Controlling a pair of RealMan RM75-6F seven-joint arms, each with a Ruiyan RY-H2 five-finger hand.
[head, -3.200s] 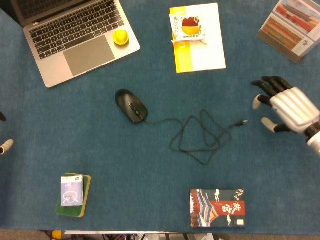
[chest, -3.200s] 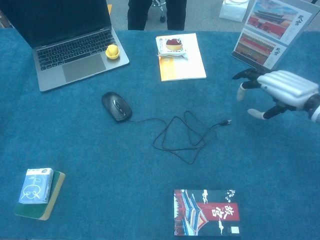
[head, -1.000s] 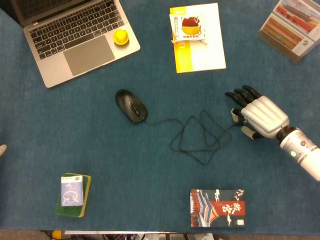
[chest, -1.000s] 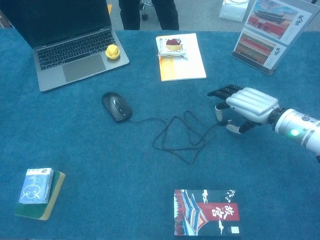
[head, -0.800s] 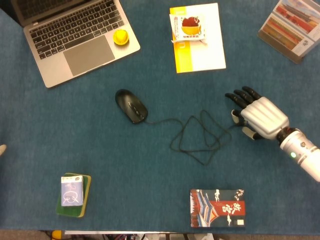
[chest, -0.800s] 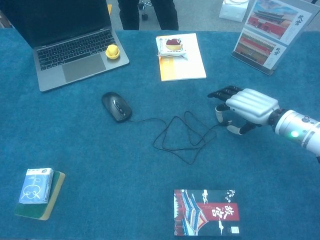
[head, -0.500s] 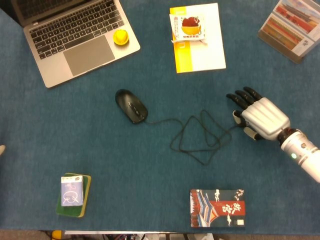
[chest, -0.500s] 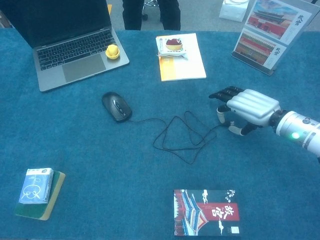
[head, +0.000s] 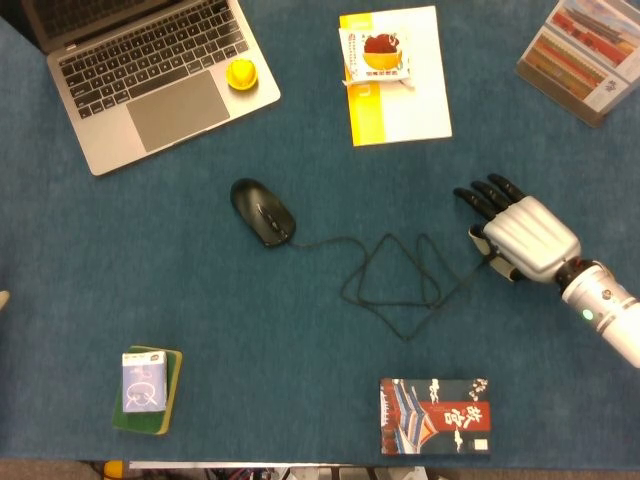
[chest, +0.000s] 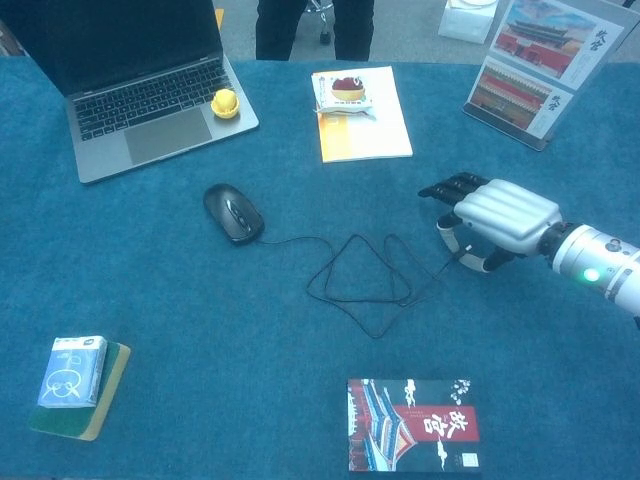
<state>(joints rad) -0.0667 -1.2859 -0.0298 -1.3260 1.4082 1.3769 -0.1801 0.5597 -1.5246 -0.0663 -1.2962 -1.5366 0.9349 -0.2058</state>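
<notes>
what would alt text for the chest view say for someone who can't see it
The robot's right hand pinches the plug end of a black mouse cable looping across a blue table, its mouse lying left. An open laptop sits far left.

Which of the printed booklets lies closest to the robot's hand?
The yellow-and-white booklet, with a snack packet on it, seems closest to the right hand.
</notes>
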